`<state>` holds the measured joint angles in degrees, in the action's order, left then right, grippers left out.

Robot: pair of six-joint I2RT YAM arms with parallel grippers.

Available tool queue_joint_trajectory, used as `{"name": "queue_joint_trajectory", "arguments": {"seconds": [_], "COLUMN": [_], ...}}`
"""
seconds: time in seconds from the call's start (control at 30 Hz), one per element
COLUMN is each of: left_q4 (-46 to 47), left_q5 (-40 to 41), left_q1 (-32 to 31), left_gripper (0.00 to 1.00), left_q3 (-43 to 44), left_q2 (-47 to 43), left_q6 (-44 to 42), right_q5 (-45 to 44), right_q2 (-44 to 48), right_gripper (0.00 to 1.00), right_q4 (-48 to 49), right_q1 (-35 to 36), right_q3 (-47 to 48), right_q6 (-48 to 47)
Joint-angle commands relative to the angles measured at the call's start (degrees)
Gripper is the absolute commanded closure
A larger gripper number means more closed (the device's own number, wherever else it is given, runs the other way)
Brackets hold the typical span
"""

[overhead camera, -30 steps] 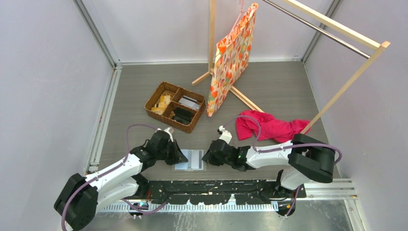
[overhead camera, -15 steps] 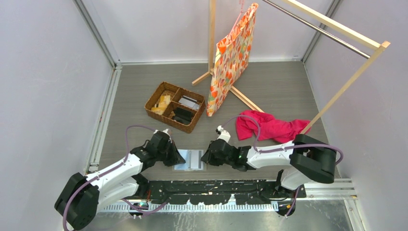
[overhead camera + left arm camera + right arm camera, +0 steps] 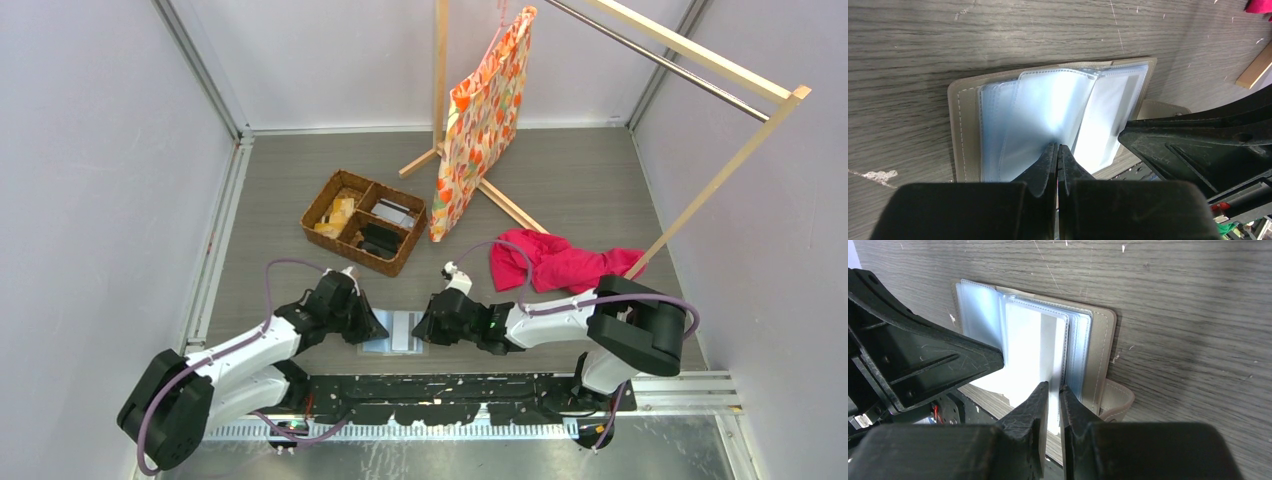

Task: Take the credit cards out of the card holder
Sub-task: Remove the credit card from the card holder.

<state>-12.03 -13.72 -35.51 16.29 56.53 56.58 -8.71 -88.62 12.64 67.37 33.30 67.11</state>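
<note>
The card holder lies open on the table at the near edge, its grey-olive cover down and its pale blue clear sleeves up. My left gripper is shut, its tips pressing on a clear sleeve at the holder's left half. My right gripper is at the holder's right half, its jaws slightly open around the edge of a whitish credit card that sticks partly out of a sleeve. The same card also shows in the left wrist view. Any other cards are hidden in the sleeves.
A brown wicker divided basket with small items stands behind the left arm. A red cloth lies behind the right arm. A patterned bag hangs on a wooden rack whose foot rests on the table.
My right gripper has moved a little to the left, further over the card holder. The left gripper has stayed on the sleeves.
</note>
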Motion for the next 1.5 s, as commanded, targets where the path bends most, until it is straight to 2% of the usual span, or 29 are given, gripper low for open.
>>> {"name": "queue_joint_trajectory", "arguments": {"seconds": [0.0, 1.0, 1.27, 1.47], "left_q4": [-1.3, -1.2, -12.0, -20.4], "left_q5": [1.8, 2.0, 4.7, 7.4], "left_q1": [0.2, 0.3, 0.2, 0.2], "left_gripper": [0.99, 0.99, 0.99, 0.91], "left_q3": [-1.6, -2.4, 1.3, 3.2], "left_q2": [1.6, 1.3, -7.0, -13.0], "left_q6": [-1.5, -1.9, -3.5, -3.9], "right_q5": [1.9, 0.7, 2.9, 6.1], "right_q2": [-0.1, 5.8, 2.5, -2.8], "right_gripper": [0.81, 0.84, 0.84, 0.84], "right_q4": [2.5, -0.8, -0.2, 0.7], "right_q1": [0.4, 2.2, 2.5, 2.6], "right_q3": [2.0, 5.1, 8.2, 12.4], "right_q6": [-1.6, -4.4, -6.1, -7.5]}}
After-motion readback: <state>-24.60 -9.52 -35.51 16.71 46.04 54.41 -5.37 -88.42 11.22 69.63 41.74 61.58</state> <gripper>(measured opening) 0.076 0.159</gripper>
